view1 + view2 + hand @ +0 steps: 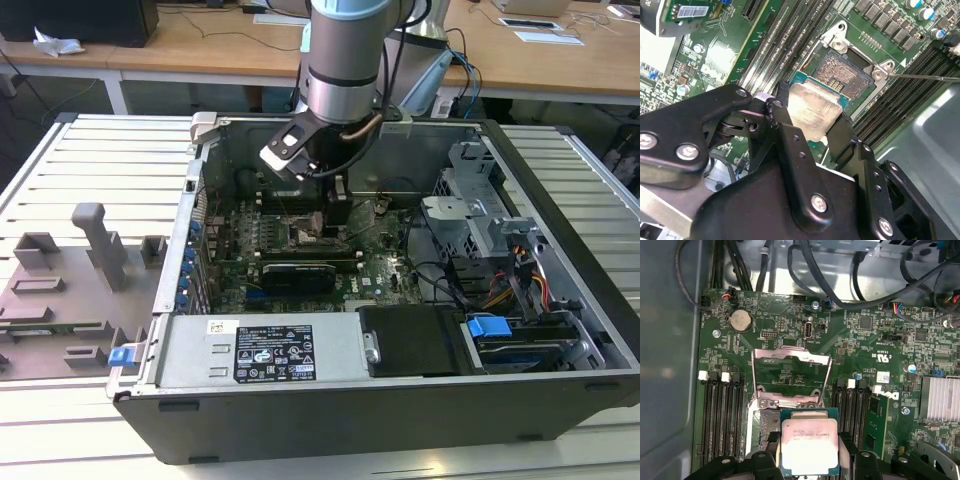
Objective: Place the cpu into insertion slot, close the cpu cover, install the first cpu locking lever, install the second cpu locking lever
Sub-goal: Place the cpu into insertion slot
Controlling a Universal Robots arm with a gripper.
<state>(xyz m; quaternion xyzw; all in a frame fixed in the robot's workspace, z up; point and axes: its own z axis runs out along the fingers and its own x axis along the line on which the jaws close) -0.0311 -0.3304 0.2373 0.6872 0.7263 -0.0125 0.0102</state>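
Right now the claw [809,120] is clamping the chip [807,446] by two edges, holding it just above the socket [841,75], while the cover [790,356] is standing open.

Small square silver-grey cpu [809,445] just over square dark-pinned insertion slot [840,75], not seated; thin silvery windowed cpu cover [790,354] swung open.

You were in a lab or workshop. An opened computer case [300,425] sat on a slatted metal bench [90,165], wooden desks [200,45] beyond its far edge.
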